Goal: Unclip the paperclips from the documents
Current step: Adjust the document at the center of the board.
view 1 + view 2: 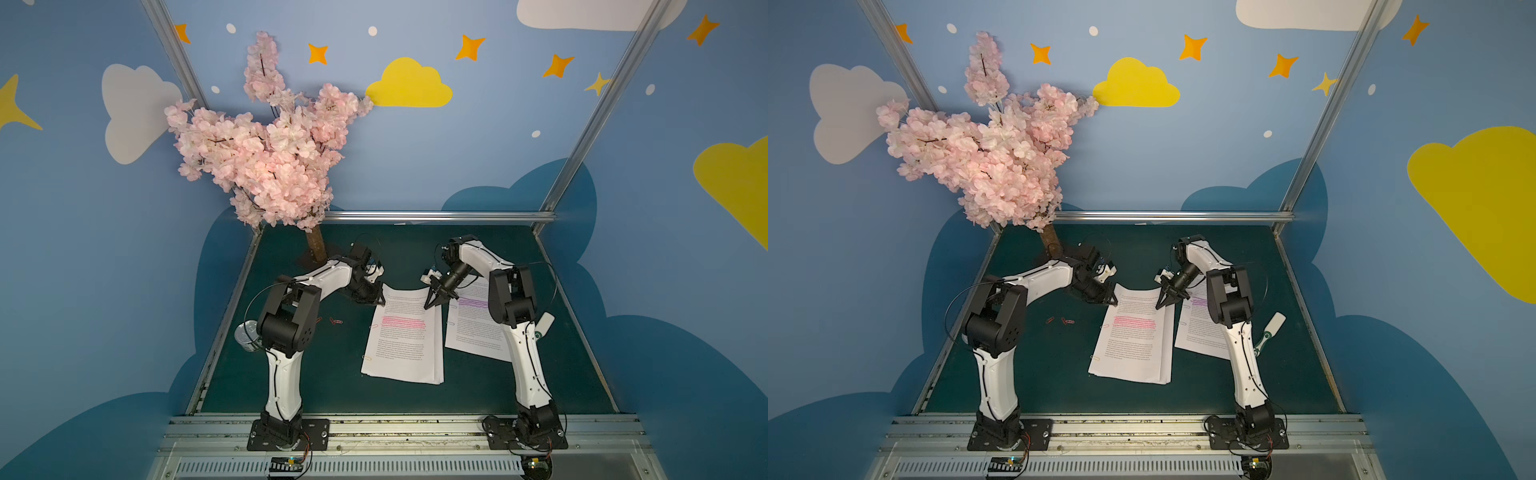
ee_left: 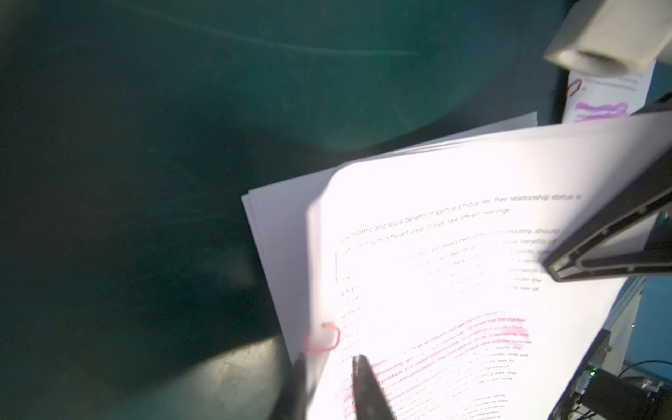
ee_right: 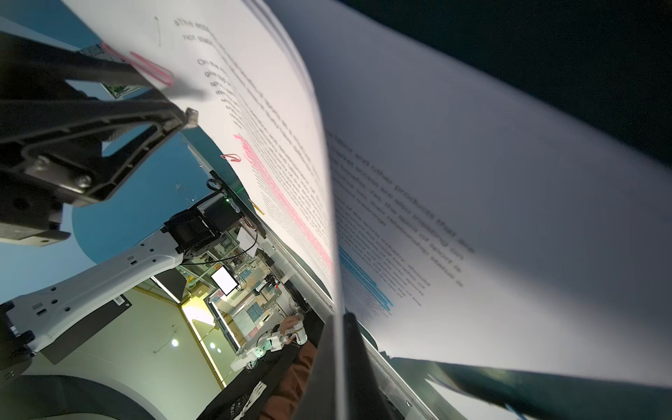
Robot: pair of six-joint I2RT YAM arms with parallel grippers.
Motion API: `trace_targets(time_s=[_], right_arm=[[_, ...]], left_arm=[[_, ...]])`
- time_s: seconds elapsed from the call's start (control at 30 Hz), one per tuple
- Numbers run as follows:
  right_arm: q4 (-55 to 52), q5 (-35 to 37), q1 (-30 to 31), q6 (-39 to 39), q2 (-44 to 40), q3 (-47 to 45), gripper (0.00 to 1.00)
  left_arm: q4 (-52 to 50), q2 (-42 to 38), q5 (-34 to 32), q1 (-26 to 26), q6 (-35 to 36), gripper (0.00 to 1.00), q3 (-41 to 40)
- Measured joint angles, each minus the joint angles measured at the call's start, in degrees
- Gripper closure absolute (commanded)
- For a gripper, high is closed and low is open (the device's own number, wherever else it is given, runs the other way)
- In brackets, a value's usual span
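Near edge of mat: the white printed paper stack with a pink highlighter band point(image 1: 405, 332) lies flat on the dark green mat point(image 1: 324, 374), its long axis running from the robot's side toward the back wall; a pale wire paperclip point(image 1: 366, 357) sits on its left edge.
Loose clips: a few small red wire paperclips point(image 1: 336, 321) lie on the mat left of that stack, well apart from it, so part of the job looks done.
Right gripper point(image 1: 433, 302): pressed together, pinching the far end of the pink-band stack and lifting its top sheets, which bow in the right wrist view.
Left gripper point(image 2: 327, 367): fingers nearly together on the left edge of the stack, just beside the pink wire paperclip point(image 2: 323, 339); whether they pinch the wire or only paper I cannot tell.
Key relation: that clip lies straight ahead of the left fingertips, straddling the paper edge, its length pointing across the page; the left arm is the nearer one, so the pull should probably go outward, away from the page.
Farther right: a second white stack with a purple highlighter band point(image 1: 471, 320), partly under the right arm, carries a red wire clip point(image 2: 574, 88).
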Motion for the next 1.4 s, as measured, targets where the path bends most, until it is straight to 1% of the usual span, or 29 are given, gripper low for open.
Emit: trace_targets(time_s=[0.03,0.27,0.3,0.37,0.43,0.47,0.57,0.7,0.9,1.2,1.4], right_arm=[[0.0,0.0,0.0,0.0,0.0,0.0,1.0],[0.1,-0.1,0.0,-0.4,0.0,-0.1,1.0],[0.1,-0.2,0.0,-0.4,0.0,-0.1,0.96],[0.2,-0.4,0.0,-0.3,0.0,-0.2,0.77],[0.8,-1.0,-0.2,-0.6,0.0,-0.6,0.66],[1.4,-1.6,-0.2,-0.4,-0.1,-1.2,0.63],[4.1,-4.3,-0.7,0.1,-1.1,-4.9,0.59],[8.1,-8.2,-1.3,1.4,-3.5,-10.4,0.57],[14.1,-12.5,-2.1,3.3,-6.7,-15.5,0.56],[21.7,-17.2,-4.3,6.4,-10.6,-24.2,0.49],[27.0,-20.1,-6.4,9.6,-11.3,-27.1,0.49]], left_arm=[[0.2,0.0,0.2,-0.1,0.0,0.97,0.0],[0.0,0.0,1.7,-0.7,0.7,0.97,0.1],[-0.1,0.0,1.7,-0.7,0.9,0.97,0.2],[-0.4,0.0,1.8,-1.0,1.2,0.97,0.3],[-0.5,0.0,1.8,-1.1,1.4,0.97,0.4],[-0.6,0.0,1.8,-1.2,1.3,0.97,0.4],[-0.3,-0.3,2.7,-1.2,0.5,0.97,0.4],[1.0,-2.4,4.5,-1.3,-2.1,0.97,-0.3],[6.0,-7.2,6.8,-1.3,-7.8,0.97,-4.6],[13.0,-7.5,7.7,0.5,-14.8,0.97,-12.5],[16.6,-8.9,8.7,2.9,-18.3,0.97,-16.7]])
